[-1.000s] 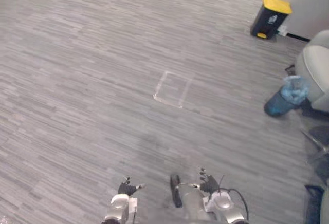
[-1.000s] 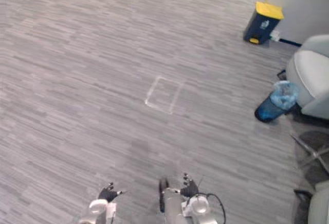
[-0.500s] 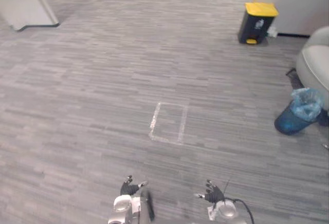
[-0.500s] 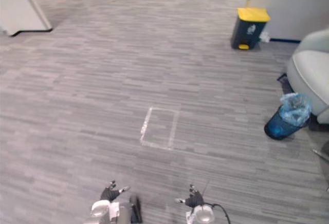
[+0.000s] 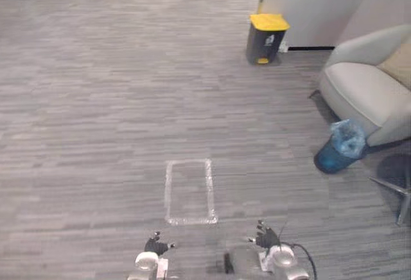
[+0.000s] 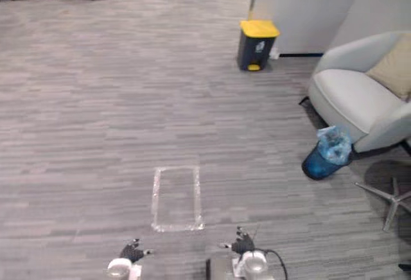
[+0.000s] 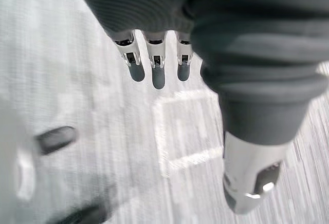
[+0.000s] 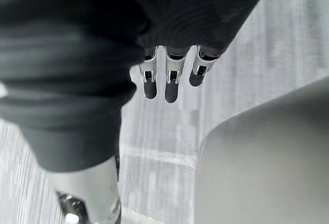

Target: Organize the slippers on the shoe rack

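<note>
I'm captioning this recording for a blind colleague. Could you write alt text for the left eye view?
The left hand and the right hand hang open and empty at the bottom edge over a grey plank floor, just short of a taped rectangle. Further off on the right stand a yellow-lidded bin, a pale armchair and a blue waste basket.

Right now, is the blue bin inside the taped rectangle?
No, the blue bin stands off to the right beside the armchair, apart from the taped rectangle.

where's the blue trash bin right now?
In the eye views the blue bin stands on the floor to the robot's right, at the foot of the grey armchair, nearer the robot than the yellow-lidded bin by the wall.
</note>
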